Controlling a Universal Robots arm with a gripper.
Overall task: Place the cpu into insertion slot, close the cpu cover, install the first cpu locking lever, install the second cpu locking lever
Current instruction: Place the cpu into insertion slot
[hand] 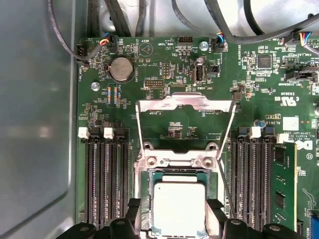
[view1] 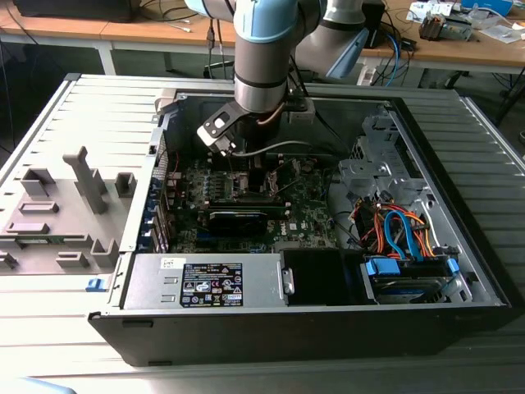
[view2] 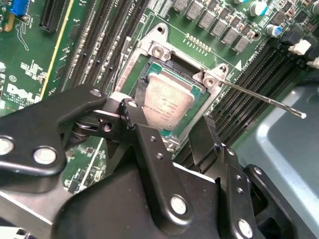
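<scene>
Gripper (hand: 174,224) jaws straddle the cpu (hand: 178,206), which lies in the insertion slot (hand: 141,184); gripping or released, I cannot tell. The cpu cover (hand: 184,103) stands open, hinged back beyond it. Good seating, I judge, wants the chip flat, square to the rim, undragged.

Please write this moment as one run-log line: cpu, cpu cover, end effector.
cpu: lying in insertion slot | cpu cover: open, tilted up | end effector: low over cpu
</scene>
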